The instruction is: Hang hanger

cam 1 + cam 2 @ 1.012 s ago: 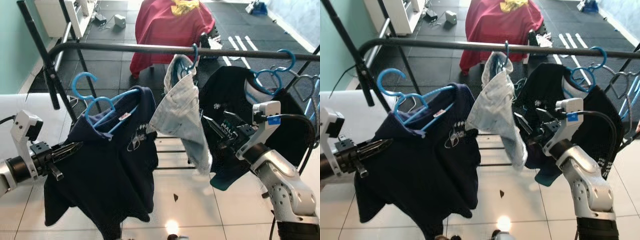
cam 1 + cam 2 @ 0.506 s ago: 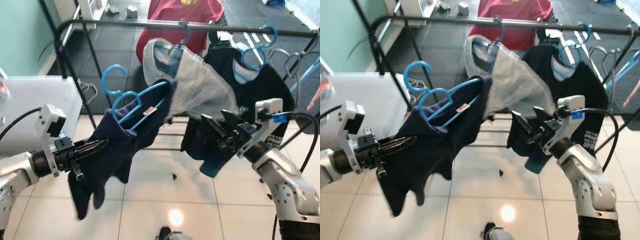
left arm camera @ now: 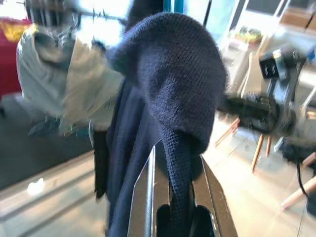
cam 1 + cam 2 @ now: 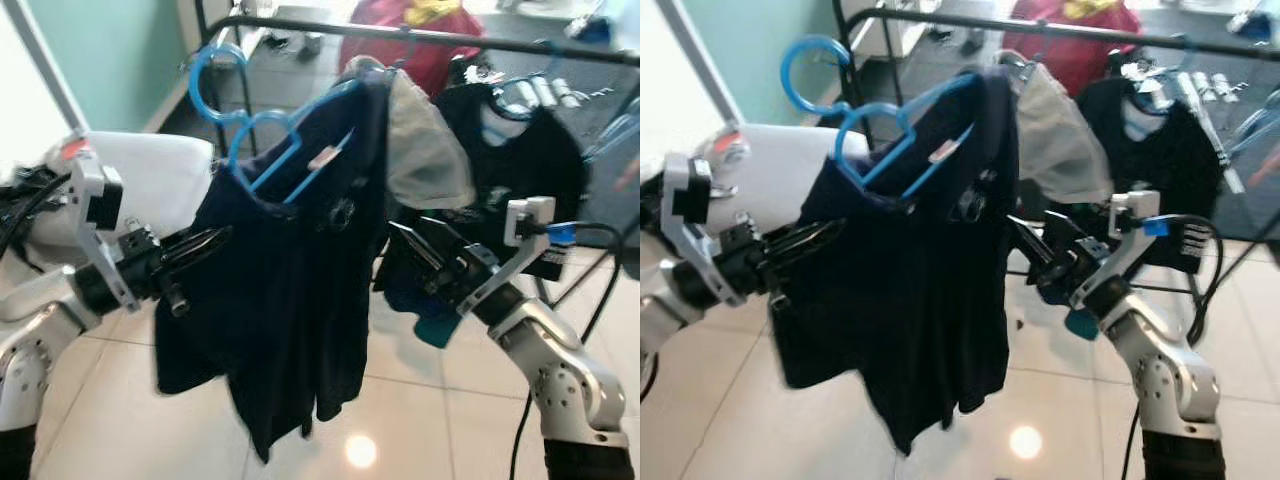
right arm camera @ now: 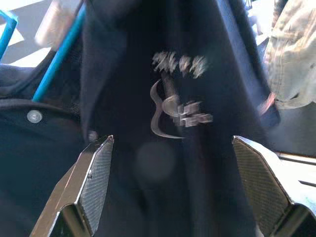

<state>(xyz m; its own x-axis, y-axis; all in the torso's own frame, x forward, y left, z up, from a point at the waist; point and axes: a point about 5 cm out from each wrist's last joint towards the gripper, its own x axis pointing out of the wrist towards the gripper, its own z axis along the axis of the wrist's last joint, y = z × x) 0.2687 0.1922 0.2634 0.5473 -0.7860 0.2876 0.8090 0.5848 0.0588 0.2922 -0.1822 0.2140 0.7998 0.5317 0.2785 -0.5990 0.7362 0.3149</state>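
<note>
At the left edge of the frame the left gripper (image 4: pixel 205 246) is pinching the sleeve of the dark navy polo shirt (image 4: pixel 300 290), its black fingers clamped tight on the knitted fabric. The shirt is riding on a bright blue plastic hanger (image 4: pixel 262 135), filling the centre, the hook sitting in the upper left, below the black metal rail (image 4: pixel 420 35). At centre right the right gripper (image 4: pixel 415 255) is spreading its fingers wide, just beside the shirt's chest logo.
</note>
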